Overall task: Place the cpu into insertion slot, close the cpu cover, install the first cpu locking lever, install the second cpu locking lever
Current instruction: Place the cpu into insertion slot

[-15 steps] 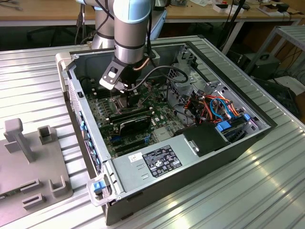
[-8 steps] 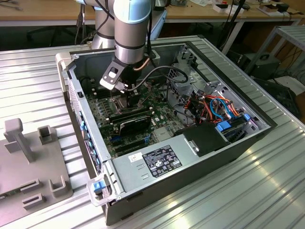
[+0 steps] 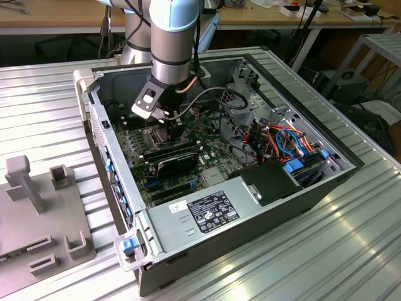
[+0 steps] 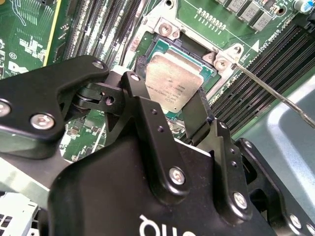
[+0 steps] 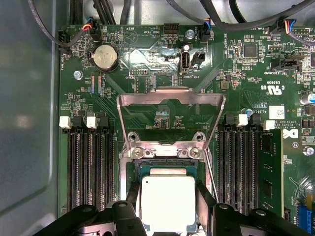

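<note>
Green board [image 5: 231, 93] underlies tool [image 5: 169, 196] clamping silvery cpu [image 5: 169, 206].

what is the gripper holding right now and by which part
The black gripper holds the small square silvery-grey metal-topped cpu, clamped by two opposite side edges, just above the square metal-rimmed insertion slot.

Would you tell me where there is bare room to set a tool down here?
Free: ribbed metal table at the exterior view's right of the black computer case. Crowded: inside, where the black gripper holds the silvery square cpu.
</note>
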`<state>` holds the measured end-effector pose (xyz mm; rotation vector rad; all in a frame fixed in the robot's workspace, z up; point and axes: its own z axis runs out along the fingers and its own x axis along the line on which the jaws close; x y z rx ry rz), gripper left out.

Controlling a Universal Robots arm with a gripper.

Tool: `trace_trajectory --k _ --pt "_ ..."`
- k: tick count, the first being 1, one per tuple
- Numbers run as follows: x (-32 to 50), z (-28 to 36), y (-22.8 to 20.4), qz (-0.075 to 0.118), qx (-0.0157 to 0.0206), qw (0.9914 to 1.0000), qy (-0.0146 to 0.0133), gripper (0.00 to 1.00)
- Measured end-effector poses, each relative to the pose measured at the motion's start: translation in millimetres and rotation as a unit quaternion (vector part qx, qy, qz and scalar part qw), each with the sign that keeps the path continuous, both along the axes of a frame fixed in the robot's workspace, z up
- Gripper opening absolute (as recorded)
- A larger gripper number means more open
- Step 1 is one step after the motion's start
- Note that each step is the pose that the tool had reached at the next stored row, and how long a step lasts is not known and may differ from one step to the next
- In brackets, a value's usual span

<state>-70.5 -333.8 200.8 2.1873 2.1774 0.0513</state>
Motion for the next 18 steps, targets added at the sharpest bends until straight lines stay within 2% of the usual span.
trace_trajectory --k 13,18 --pt "1.1 -1.1 0.0 0.000 0.0005 1.00000 -0.0001 0.55" --pt "1.1 -1.1 0.0 0.000 0.0017 1.00000 0.0000 0.55"
